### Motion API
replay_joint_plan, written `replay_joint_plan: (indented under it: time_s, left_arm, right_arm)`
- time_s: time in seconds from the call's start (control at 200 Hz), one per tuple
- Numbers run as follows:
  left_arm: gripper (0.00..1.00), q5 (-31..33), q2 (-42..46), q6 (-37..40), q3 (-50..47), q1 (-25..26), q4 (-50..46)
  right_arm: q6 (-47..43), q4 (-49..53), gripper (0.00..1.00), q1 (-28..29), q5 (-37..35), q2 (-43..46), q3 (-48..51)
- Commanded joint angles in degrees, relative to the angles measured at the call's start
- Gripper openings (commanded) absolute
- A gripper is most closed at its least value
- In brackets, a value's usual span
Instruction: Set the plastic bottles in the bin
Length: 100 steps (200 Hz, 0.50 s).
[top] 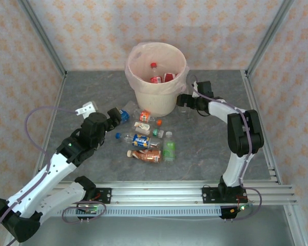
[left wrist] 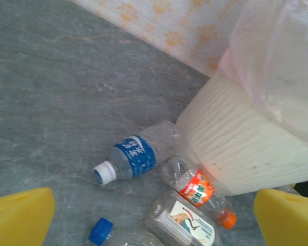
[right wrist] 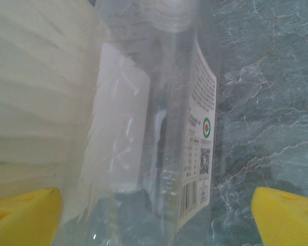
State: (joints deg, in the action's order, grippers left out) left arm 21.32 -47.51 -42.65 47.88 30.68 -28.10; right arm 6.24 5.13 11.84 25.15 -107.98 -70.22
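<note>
Two red-labelled plastic bottles [top: 159,78] lie in the large round cream bin [top: 154,100] while the right tool [top: 180,100], jaws spread, straddles a clear white-labelled bottle [right wrist: 159,128] against the bin's right wall, so it must next clench and lift; the left tool [top: 118,115] hangs released over scattered bottles [top: 146,141].

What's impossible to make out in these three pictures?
- Top view: the wall and liner of the bin hide how many bottles lie inside.
- Right wrist view: the clear bottle has its top end cut off by the upper edge, and its label print is too blurred to read.
- Left wrist view: the blue-capped bottle runs off the bottom edge.
</note>
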Motion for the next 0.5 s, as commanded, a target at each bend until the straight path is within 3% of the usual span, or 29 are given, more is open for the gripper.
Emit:
replay_joint_plan:
  time_s: [0.0, 0.17, 0.355, 0.495]
  left_arm:
    - [1.0, 3.7, -0.1, -1.7, -1.0, -0.7, -1.5]
    - [1.0, 2.3, -1.7, -2.2, -1.3, -1.6, -1.3]
    - [1.0, 0.7, -3.2, -1.9, -1.3, -2.2, -0.7]
    - [1.0, -0.9, -4.5, -2.2, -1.3, -2.6, -0.2]
  right_arm:
    - [1.4, 0.3, 0.94, 0.1, -2.4, -2.5, -2.8]
    - [2.1, 0.6, 0.88, 0.6, -6.7, -4.2, -3.8]
    - [1.7, -1.6, 0.68, 0.6, -8.5, -1.8, -1.1]
    - [2.5, -5.2, 0.57, 0.5, -14.1, 4.3, 4.2]
